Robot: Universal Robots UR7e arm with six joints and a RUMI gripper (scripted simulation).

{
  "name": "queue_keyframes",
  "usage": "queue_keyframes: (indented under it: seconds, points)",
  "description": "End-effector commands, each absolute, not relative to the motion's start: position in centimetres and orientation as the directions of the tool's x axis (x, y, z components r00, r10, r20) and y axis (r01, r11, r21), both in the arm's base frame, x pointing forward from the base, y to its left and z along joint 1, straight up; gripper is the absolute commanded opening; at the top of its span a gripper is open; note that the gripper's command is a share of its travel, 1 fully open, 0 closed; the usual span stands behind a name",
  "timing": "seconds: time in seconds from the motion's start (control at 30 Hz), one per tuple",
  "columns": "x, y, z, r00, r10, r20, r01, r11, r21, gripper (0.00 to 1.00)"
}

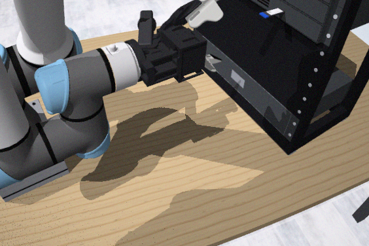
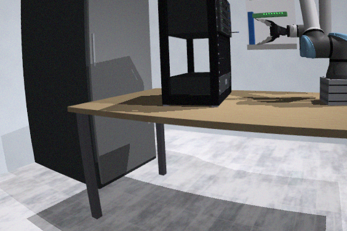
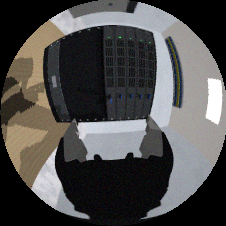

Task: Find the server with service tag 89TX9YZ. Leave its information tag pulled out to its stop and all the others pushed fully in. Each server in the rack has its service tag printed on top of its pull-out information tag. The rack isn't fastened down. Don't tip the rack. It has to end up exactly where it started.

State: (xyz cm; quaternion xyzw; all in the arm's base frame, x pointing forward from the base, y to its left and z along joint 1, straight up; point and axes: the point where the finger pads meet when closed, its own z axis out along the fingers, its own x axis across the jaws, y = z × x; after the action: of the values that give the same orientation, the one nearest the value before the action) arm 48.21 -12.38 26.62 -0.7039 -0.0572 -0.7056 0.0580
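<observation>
Your gripper (image 1: 210, 36) (image 2: 261, 31) (image 3: 111, 117) spread wide, nothing held, over table's (image 1: 157, 212) (image 2: 277, 113) middle, off rack's front. Extended information tag (image 1: 274, 12) (image 2: 235, 32) lies ahead, apart from fingertips, toward rack's (image 1: 296, 143) (image 2: 163, 45) (image 3: 51, 107) right-hand upright seen from arm, jutting back at you; service tag unreadable.

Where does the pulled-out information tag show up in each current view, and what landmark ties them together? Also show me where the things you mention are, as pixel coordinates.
Top: the pulled-out tag (image 1: 274, 12) (image 2: 235, 32) juts out right of centre, near the upper edge.
Exterior: a thin sliver off the rack's right side, above mid-height.
Wrist: too small to tell for certain.
Shared landmark: the black rack (image 1: 295, 141) (image 2: 213, 45) (image 3: 48, 85).
</observation>
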Motion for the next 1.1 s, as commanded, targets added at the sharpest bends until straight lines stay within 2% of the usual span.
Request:
queue_keyframes:
  seconds: [0.0, 1.07]
  points:
    - [48.21, -12.38, 26.64, -0.002, -0.001, 1.000, 0.162, -0.987, -0.001, 1.00]
    - [48.26, -12.41, 26.70, -0.001, -0.008, 1.000, 0.161, -0.987, -0.008, 1.00]
